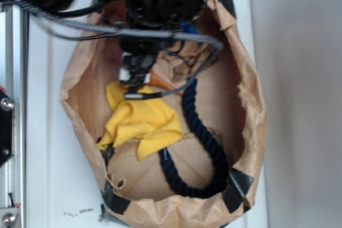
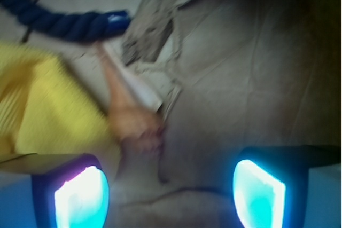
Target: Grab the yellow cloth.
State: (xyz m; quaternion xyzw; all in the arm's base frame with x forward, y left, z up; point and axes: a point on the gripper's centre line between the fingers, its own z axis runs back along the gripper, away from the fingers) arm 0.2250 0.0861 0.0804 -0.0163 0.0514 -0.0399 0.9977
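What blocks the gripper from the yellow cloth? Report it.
Nothing visible does. The gripper is open with only bag paper between its pads; the yellow cloth lies bare just to one side. The seashell and rope sit beside it, not over it.

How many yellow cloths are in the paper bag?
1. The yellow cloth lies crumpled on the bag's floor, left of the rope, below the gripper. Folds could hide more.

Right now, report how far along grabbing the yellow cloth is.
Done: the gripper is inside the brown paper bag, near the crumpled yellow fuzzy cloth. In hand: nothing; the jaws stand open, empty, over bare paper. Left: shift onto the cloth, close, lift it.
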